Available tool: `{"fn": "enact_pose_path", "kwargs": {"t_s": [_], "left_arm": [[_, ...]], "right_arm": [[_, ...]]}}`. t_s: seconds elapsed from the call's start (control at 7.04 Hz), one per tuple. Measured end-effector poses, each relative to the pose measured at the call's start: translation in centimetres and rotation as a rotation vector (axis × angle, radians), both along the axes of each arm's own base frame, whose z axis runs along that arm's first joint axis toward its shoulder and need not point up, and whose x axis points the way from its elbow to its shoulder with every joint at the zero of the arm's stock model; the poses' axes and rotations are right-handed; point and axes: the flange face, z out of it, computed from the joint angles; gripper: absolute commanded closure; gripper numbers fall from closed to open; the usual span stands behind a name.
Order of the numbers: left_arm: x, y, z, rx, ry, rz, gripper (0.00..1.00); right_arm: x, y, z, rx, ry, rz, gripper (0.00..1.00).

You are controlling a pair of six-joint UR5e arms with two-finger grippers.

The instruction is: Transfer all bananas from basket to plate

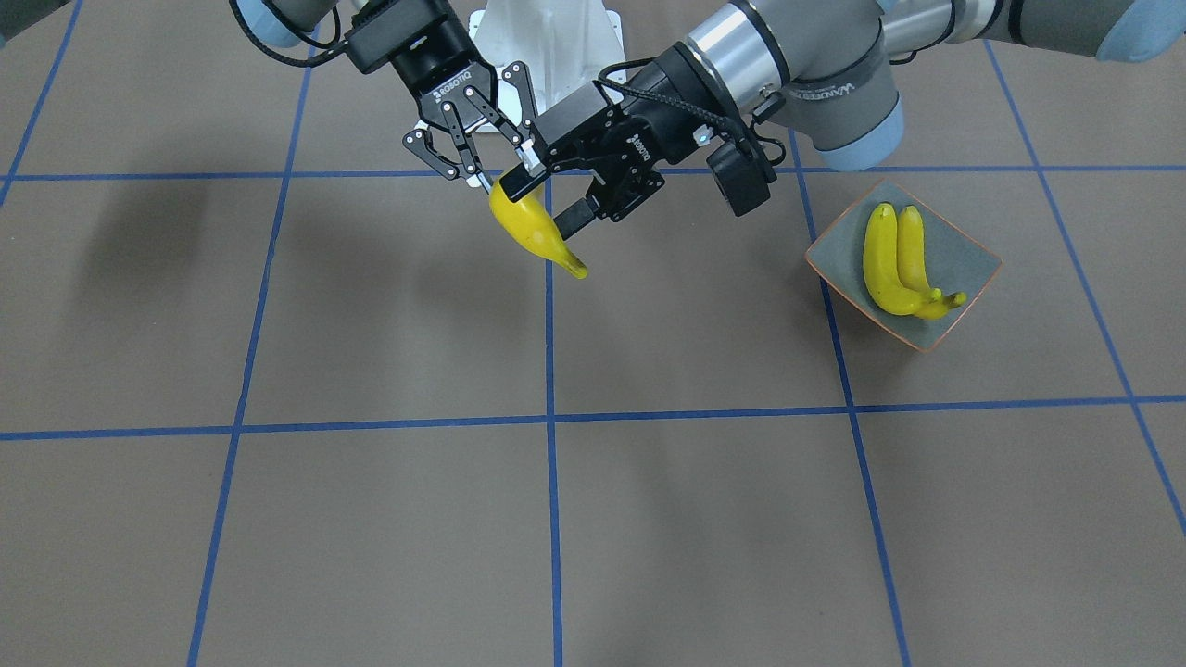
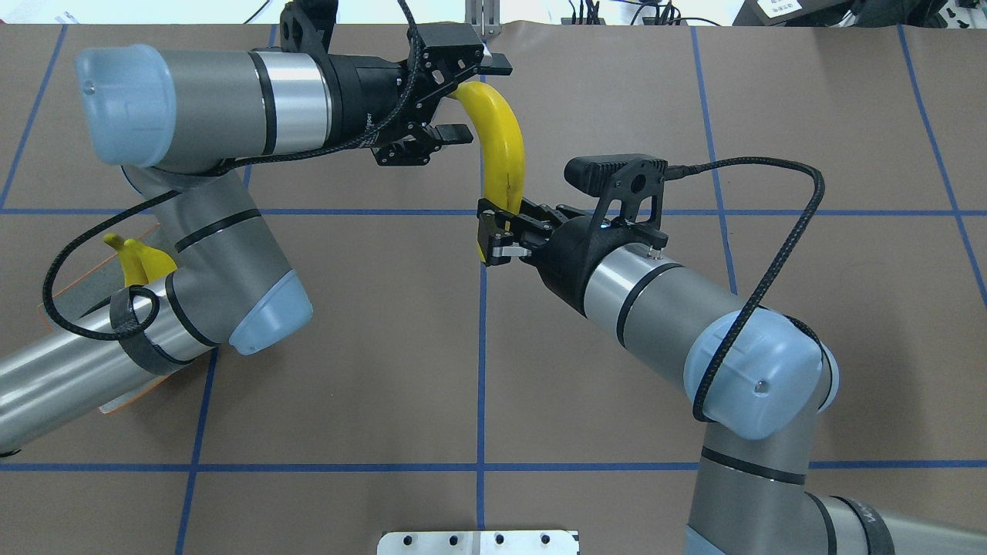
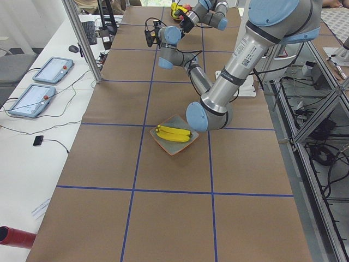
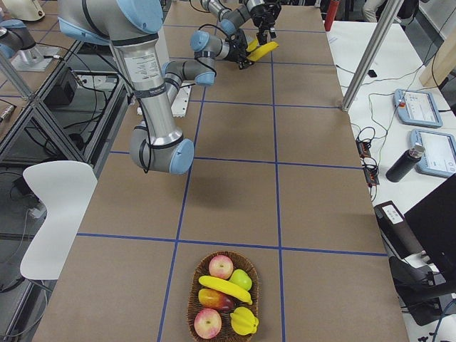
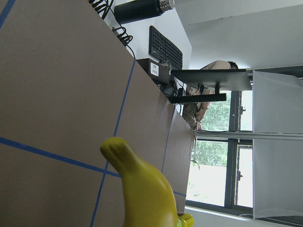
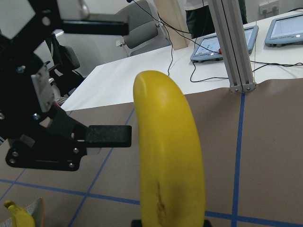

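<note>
Mid-air handover. Overhead: right gripper (image 2: 493, 235) clamps the banana (image 2: 505, 146) at its 6 o'clock end; left gripper (image 2: 482, 99) gapes astride the 12 o'clock end. Plate (image 1: 968, 252) sits well apart. Close left squarely, then right lets go.

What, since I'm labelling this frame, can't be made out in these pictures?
Plate: overhead, mostly hidden under the left arm.
Right gripper on the held banana: right wrist view, contact cut off at the bottom edge.
Basket: exterior right, too small to tell what lies beneath the top fruit.
</note>
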Motion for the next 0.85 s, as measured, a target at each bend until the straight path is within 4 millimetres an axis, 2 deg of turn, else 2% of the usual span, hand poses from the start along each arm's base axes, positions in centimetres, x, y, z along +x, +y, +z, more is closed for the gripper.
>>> {"fn": "enact_pose_path", "kwargs": {"t_s": [0.14,0.28,0.43,0.57,0.71,0.85], "left_arm": [[0.2,0.1,0.0,-0.002,0.002,-0.007,0.24],[0.4,0.2,0.0,-0.003,0.002,-0.009,0.7],[0.4,0.2,0.0,-0.002,0.003,-0.009,1.0],[0.4,0.3,0.2,0.001,0.005,-0.008,1.0],[0.4,0.5,0.9,0.009,0.01,-0.007,1.0],[0.2,0.7,1.4,0.019,0.019,-0.008,1.0]], "right_arm": [[-0.2,0.3,-0.4,0.002,-0.005,0.003,1.0],[-0.4,0.4,-0.8,0.003,-0.006,0.004,1.0],[-0.6,0.4,-1.4,0.002,-0.001,0.005,1.0],[-0.7,0.3,-1.9,0.002,0.005,0.005,0.88],[-0.6,0.4,-2.2,0.005,0.007,0.004,0.11],[-0.4,0.5,-2.4,0.007,0.002,0.002,0.01]]}}
